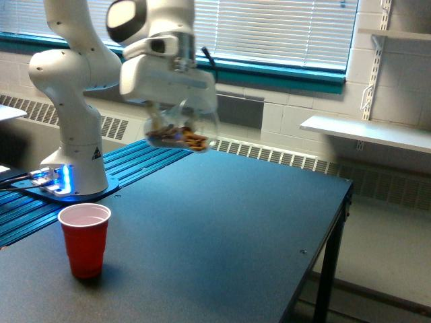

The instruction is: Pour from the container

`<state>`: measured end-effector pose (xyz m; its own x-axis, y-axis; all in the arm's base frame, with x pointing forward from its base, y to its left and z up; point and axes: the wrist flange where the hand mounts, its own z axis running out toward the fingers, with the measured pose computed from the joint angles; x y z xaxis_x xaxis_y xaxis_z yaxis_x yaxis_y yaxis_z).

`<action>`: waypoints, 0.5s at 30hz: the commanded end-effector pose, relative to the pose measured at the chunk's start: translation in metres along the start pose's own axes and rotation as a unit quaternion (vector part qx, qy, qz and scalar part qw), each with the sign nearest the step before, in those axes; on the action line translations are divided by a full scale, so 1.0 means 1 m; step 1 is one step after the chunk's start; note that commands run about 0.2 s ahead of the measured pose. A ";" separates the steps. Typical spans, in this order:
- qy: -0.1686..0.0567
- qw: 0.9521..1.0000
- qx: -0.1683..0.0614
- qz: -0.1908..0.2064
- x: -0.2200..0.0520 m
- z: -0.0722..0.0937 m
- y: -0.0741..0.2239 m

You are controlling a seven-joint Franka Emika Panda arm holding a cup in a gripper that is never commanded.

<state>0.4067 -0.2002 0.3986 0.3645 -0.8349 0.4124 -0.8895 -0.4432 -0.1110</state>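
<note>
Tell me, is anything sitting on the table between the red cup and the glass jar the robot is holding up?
No. In the exterior view, only bare dark table lies between the red cup and the raised glass jar.

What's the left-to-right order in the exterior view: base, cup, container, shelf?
Robot base → red cup → glass container held in the gripper → white wall shelf.

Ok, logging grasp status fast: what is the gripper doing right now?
Gripper: closed on the clear glass container, held in the air above the table, with brown pieces inside.
</note>
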 end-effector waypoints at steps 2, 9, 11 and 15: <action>-0.001 0.999 -0.013 0.050 0.006 0.002 0.030; -0.011 0.997 -0.027 0.068 -0.002 0.013 0.054; -0.014 0.997 -0.033 0.074 -0.005 0.017 0.061; -0.020 0.996 -0.043 0.079 -0.012 0.024 0.074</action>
<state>0.3574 -0.2263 0.3725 0.2676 -0.8899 0.3695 -0.9416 -0.3228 -0.0954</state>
